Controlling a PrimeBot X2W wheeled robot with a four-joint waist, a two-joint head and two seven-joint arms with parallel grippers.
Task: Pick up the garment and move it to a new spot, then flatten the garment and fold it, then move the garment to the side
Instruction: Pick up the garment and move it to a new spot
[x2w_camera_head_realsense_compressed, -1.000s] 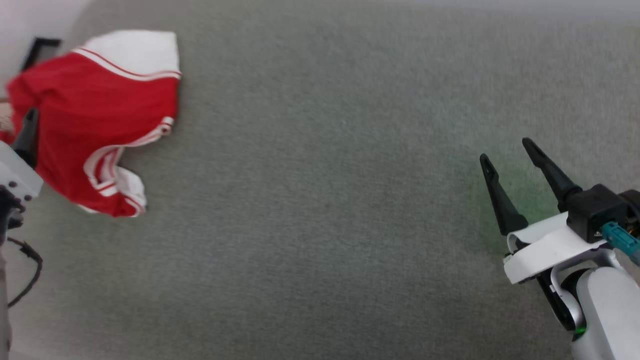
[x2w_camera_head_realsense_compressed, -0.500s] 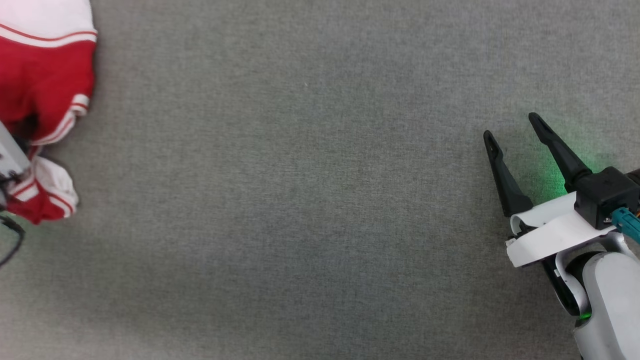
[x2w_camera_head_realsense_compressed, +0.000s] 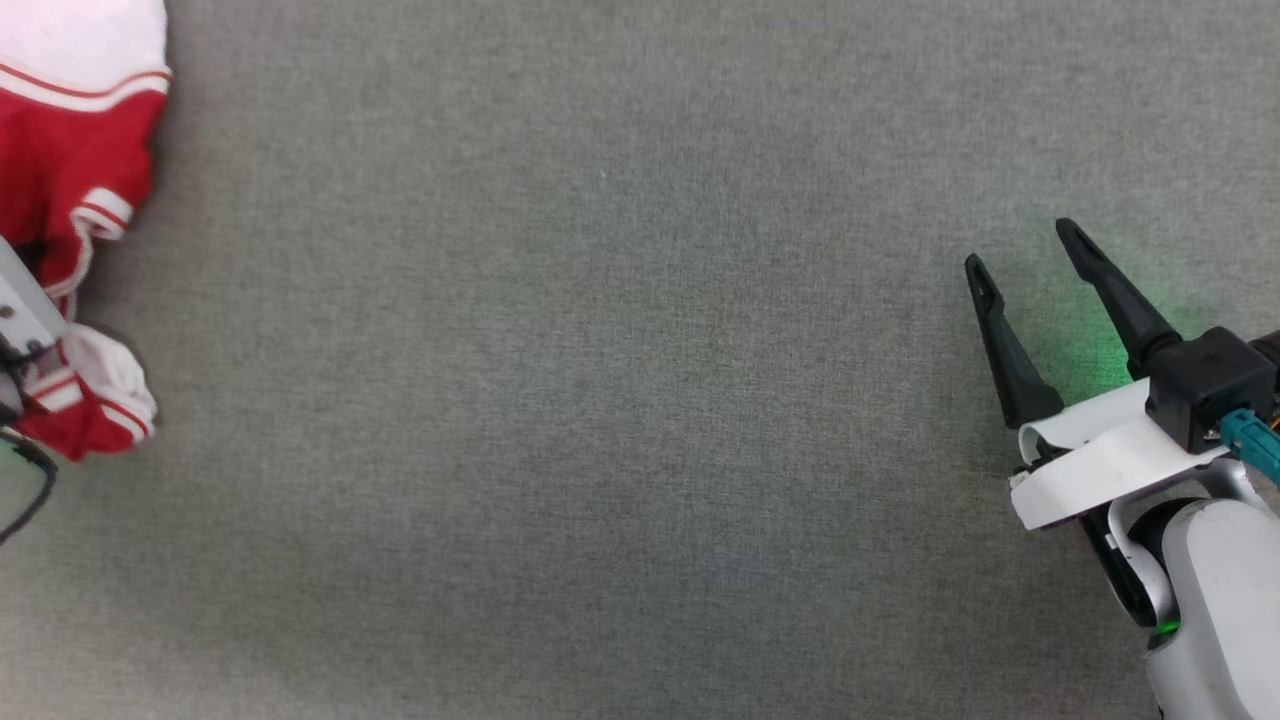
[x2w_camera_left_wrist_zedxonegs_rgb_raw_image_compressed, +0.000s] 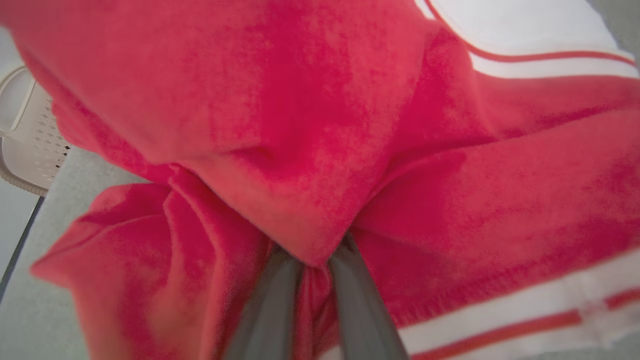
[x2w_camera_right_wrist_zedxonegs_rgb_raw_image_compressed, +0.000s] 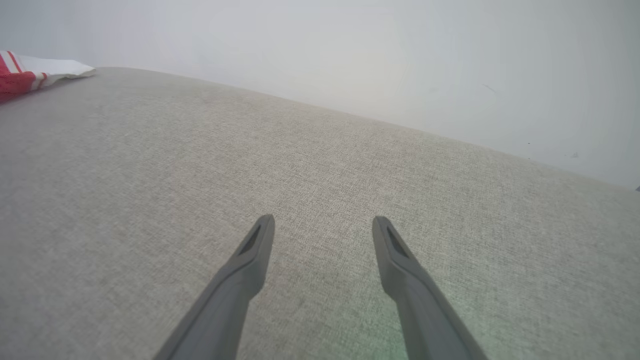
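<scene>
Our left gripper (x2w_camera_left_wrist_zedxonegs_rgb_raw_image_compressed: 320, 254) is pinched on a fold of the garment (x2w_camera_left_wrist_zedxonegs_rgb_raw_image_compressed: 320, 125). In the left wrist view its two dark fingers run up close together, with red cloth caught between them and bunched over their tips.

The garment (x2w_camera_head_realsense_compressed: 70, 150) lies crumpled at the far left edge of the grey cloth-covered surface (x2w_camera_head_realsense_compressed: 600, 400). One white sleeve end sits at its far side and a white-striped lump lies nearer to us. Part of it runs out of the head view, so we cannot make out its full outline or a clear long axis.

Our right gripper (x2w_camera_head_realsense_compressed: 1020, 245) hangs well apart at the right, jaws spread wide and holding nothing, its fingers pointing far and slightly left over bare surface.

The left arm is the one on the garment, and the open ground lies to the garment's right, between the two grippers. We judge the carry should go rightward toward the middle. Lifted from a single pinch, the rest of the cloth will likely hang and drag. The right gripper is too far off to help until the garment comes closer.
</scene>
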